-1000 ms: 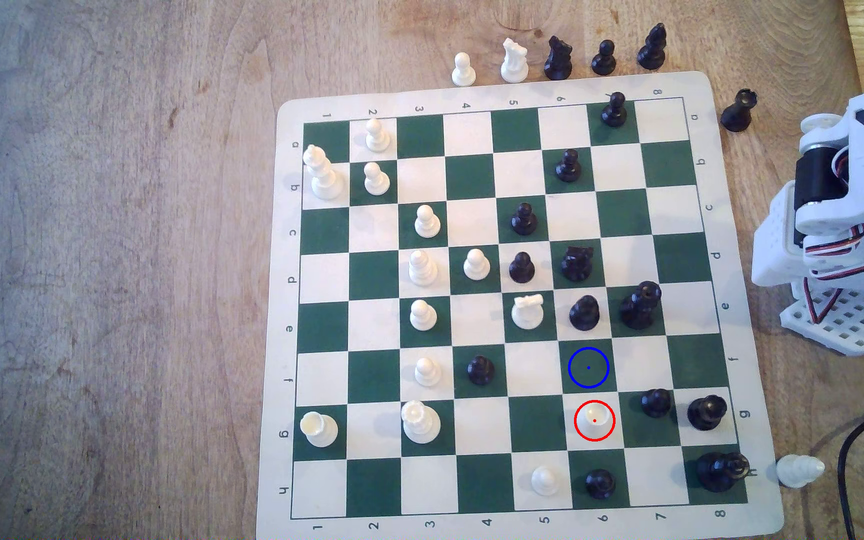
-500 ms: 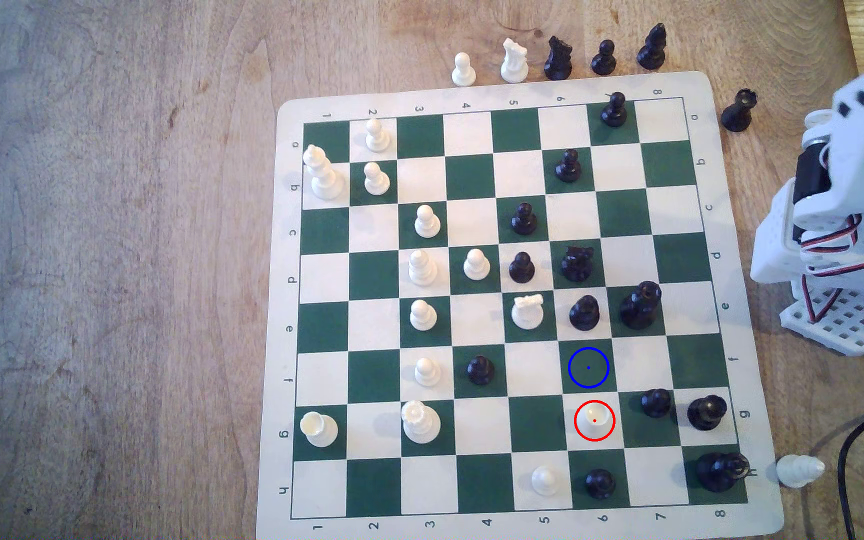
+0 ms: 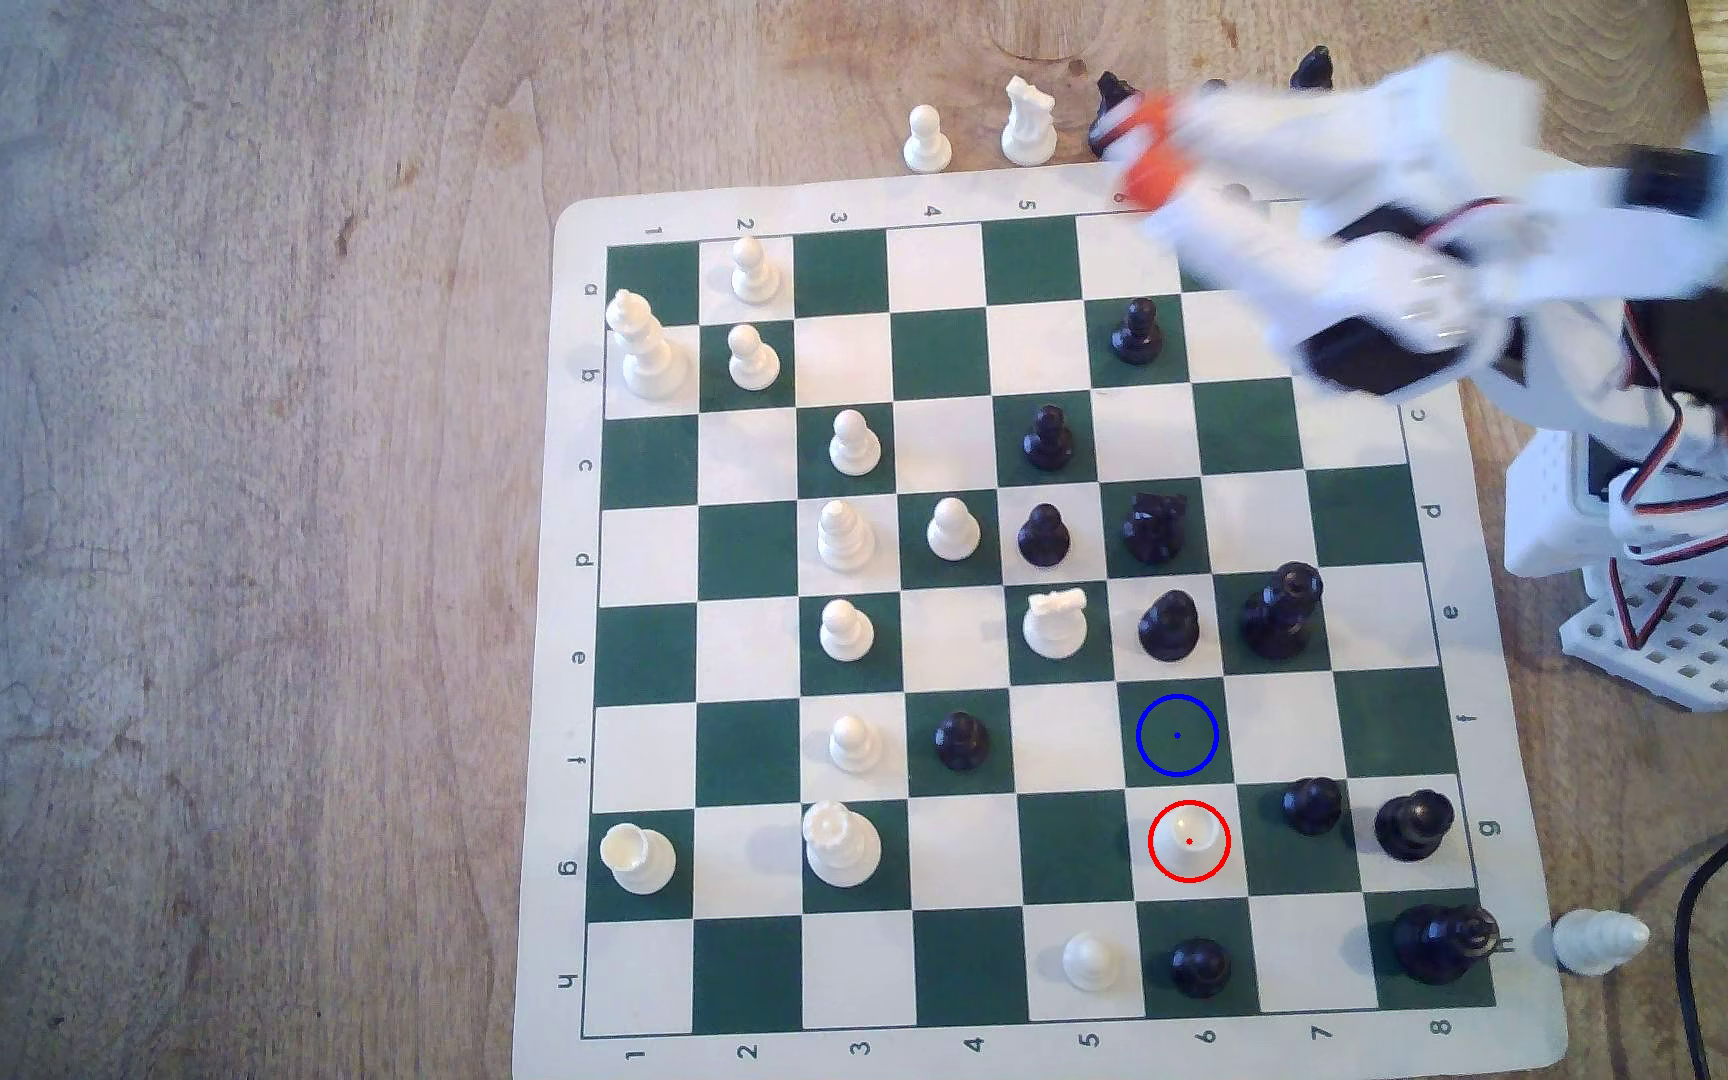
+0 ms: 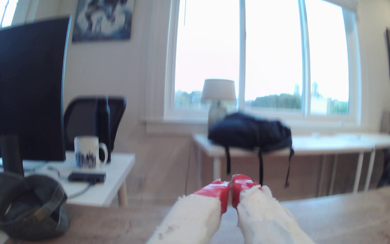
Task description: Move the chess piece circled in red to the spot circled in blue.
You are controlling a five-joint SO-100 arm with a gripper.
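Blurring pincer (image 3: 1146, 156) hides black pieces at board (image 3: 569, 623) corner.

The cream-white piece (image 3: 1188, 837) stood upright on its white, red-ringed square, rounded top showing. The blue-ringed spot (image 3: 1177, 735), a bare dark green square, lay just beside it.

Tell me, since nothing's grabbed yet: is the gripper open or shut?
Shut: the gripper shows its red fingertips touching, nothing between them.

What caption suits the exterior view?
Blurred arm swings over the board's top edge; the red-circled piece waits below the blue-circled spot.
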